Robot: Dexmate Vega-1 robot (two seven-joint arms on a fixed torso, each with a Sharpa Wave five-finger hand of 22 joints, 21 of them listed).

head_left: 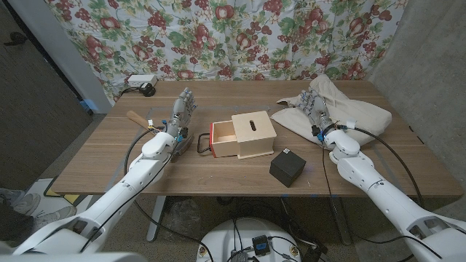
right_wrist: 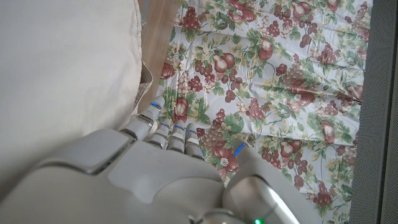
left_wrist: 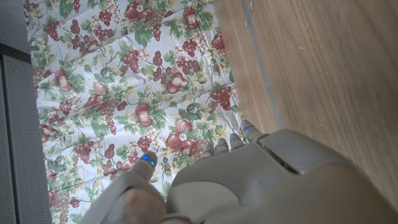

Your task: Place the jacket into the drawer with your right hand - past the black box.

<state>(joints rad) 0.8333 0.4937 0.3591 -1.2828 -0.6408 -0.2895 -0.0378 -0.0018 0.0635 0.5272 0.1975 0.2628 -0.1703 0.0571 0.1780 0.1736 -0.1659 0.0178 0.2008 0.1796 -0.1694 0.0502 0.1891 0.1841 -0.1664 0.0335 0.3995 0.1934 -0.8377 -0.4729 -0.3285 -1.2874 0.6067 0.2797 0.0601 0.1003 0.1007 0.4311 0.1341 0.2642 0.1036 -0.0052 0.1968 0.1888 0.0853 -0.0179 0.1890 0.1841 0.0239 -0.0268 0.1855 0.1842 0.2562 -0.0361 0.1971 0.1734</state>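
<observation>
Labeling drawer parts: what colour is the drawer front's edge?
Red, on the drawer pulled out of the wooden box; clearest in the head view.

A wooden table [head_left: 218, 171] is seen in the head view, with a fruit-patterned cloth hung behind it. At its middle a light wooden drawer box [head_left: 244, 135] is set, its drawer [head_left: 223, 136] pulled open toward the robot's left. A black box [head_left: 287, 167] is placed near it, toward the front edge. A cream jacket [head_left: 357, 113] is spread over the right rear part. A wooden-handled tool [head_left: 137, 118] lies at the left.
</observation>
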